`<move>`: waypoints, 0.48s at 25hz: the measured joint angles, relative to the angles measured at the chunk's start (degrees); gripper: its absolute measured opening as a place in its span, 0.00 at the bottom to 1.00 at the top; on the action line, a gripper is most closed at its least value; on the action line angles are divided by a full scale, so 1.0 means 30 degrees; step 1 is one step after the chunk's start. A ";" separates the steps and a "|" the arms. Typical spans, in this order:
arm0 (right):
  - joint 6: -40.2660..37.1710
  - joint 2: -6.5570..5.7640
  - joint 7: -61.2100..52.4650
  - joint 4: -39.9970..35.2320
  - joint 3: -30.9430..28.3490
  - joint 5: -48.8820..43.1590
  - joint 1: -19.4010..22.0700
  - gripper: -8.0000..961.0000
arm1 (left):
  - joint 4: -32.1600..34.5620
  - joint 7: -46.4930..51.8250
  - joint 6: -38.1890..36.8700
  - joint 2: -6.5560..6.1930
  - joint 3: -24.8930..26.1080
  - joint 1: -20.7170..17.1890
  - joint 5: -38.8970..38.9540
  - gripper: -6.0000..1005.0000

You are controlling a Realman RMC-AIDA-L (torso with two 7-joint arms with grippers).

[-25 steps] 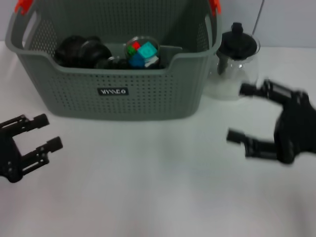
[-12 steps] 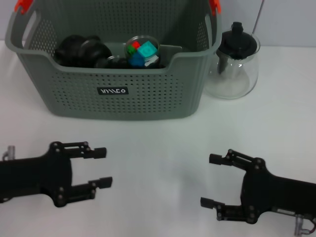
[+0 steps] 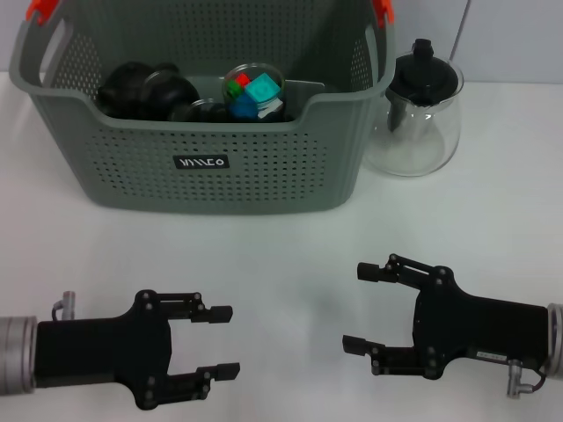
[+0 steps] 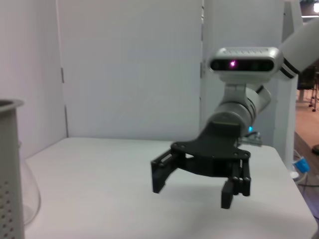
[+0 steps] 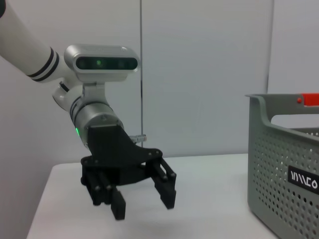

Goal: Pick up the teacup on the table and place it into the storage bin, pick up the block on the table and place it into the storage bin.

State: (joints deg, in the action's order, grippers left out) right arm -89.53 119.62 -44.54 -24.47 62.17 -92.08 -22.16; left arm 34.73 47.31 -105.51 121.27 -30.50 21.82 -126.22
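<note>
The grey perforated storage bin [image 3: 264,167] stands at the back of the white table. Inside it lies a clear glass teacup [image 3: 244,74], with a teal block [image 3: 260,90] and red, green and blue blocks at it. My left gripper [image 3: 227,341] hovers low near the table's front edge, open and holding nothing. My right gripper [image 3: 356,308] is opposite it at the front right, also open and holding nothing. The left wrist view shows the right gripper [image 4: 194,190]; the right wrist view shows the left gripper [image 5: 144,204] and the bin's wall [image 5: 284,169].
A clear glass teapot [image 3: 422,132] with a black lid stands right of the bin. Dark round objects [image 3: 145,90] fill the bin's left part. Orange clips [image 3: 41,9] mark its handles. Bare white table lies between bin and grippers.
Both arms have swung down toward the table's front edge and inward, facing each other. Both grippers stayed open. The bin's contents and the teapot have not moved.
</note>
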 joint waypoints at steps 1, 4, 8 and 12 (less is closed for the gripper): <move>0.0001 0.0000 -0.0001 0.0004 0.0001 -0.0003 -0.0045 0.93 | -0.0004 -0.0006 0.0089 0.0025 -0.0024 0.0036 0.0001 0.58; 0.0055 -0.0001 0.0045 0.0013 -0.0013 0.0014 -0.0126 0.93 | -0.0029 -0.0057 0.0316 0.0059 0.0026 0.0157 0.0124 0.58; 0.0342 0.0045 0.0160 0.0023 -0.0118 0.0084 -0.0135 0.93 | -0.0034 -0.0211 0.0335 0.0091 0.0108 0.0261 0.0537 0.58; 0.0501 0.0114 0.0189 0.0031 -0.0522 0.0087 -0.0148 0.93 | -0.0034 -0.0224 0.0358 0.0091 0.0120 0.0374 0.0639 0.58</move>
State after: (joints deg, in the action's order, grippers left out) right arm -88.02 119.96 -43.97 -24.38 60.60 -91.82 -22.60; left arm 34.62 46.64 -104.44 121.54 -30.14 22.94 -124.31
